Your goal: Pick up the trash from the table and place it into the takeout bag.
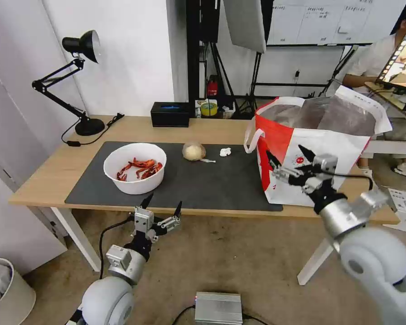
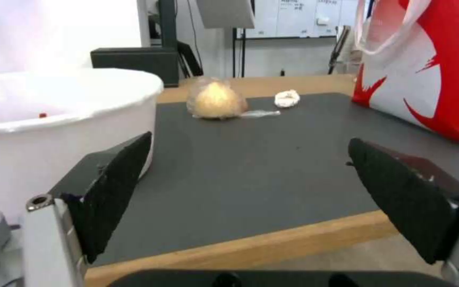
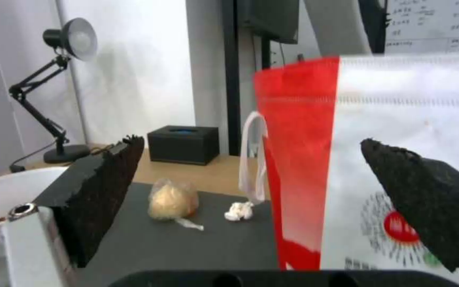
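From the head camera, the desk (image 1: pixel 45 176) carries a dark mat (image 1: pixel 203 185). On the mat's left sits the white bowl (image 1: pixel 135 168) of red shells; farther back lie the tan wrapped ball (image 1: pixel 194 151) and, just right of it, the tissue wad (image 1: pixel 225 152). The red-and-white bag (image 1: pixel 311 149) stands open at the right end. The left gripper (image 1: pixel 162 204) hangs at the near desk edge, fingers spread wide and holding nothing. The right gripper (image 1: pixel 289 158) hovers in front of the bag's near side, also wide open and holding nothing.

The left wrist camera shows the bowl (image 2: pixel 54 119) beside 1 finger (image 2: pixel 118 187), with the ball (image 2: pixel 214 99) and wad (image 2: pixel 287 98) beyond.

The right wrist camera shows the bag (image 3: pixel 357 159) close ahead, and the ball (image 3: pixel 172 201) and wad (image 3: pixel 239 211) to its left.
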You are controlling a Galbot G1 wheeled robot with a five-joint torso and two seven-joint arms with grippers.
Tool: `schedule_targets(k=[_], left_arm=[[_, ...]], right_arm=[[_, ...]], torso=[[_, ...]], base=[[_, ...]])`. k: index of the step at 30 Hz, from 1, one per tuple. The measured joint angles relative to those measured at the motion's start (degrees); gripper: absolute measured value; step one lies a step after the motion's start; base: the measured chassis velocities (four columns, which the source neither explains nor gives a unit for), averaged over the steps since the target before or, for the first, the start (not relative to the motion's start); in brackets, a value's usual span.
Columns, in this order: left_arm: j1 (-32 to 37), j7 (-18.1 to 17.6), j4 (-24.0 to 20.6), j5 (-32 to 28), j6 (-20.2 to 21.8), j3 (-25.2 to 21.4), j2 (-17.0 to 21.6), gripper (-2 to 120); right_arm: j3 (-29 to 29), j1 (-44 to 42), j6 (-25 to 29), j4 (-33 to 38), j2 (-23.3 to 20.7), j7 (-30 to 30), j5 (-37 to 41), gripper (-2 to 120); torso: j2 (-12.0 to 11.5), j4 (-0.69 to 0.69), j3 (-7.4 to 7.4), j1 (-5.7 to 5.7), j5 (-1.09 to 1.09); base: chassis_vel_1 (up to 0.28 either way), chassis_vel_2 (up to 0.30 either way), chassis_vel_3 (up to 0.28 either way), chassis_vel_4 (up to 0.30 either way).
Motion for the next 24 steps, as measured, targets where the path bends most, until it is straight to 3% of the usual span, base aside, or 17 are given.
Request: schedule_targets(k=[13, 24], left_arm=[[0.78, 0.34, 2.09, 1.33, -1.13, 0.19, -1.06, 100], [1.49, 0.52, 2.43, 2.08, -1.52, -0.02, -1.26, 100]], right_arm=[[-2.69, -9.92, 2.43, -1.68, 5.86, -0.29, -5.31, 100], [-6.31, -12.97, 5.27, -5.06, 9.32, -0.93, -9.55, 100]], torso=[[0.00, 0.00, 0.00, 0.01, 0.00], [0.00, 0.00, 0.00, 0.01, 0.00]], base=[[0.000, 0.000, 0.000, 0.000], [0.000, 0.000, 0.000, 0.000]])
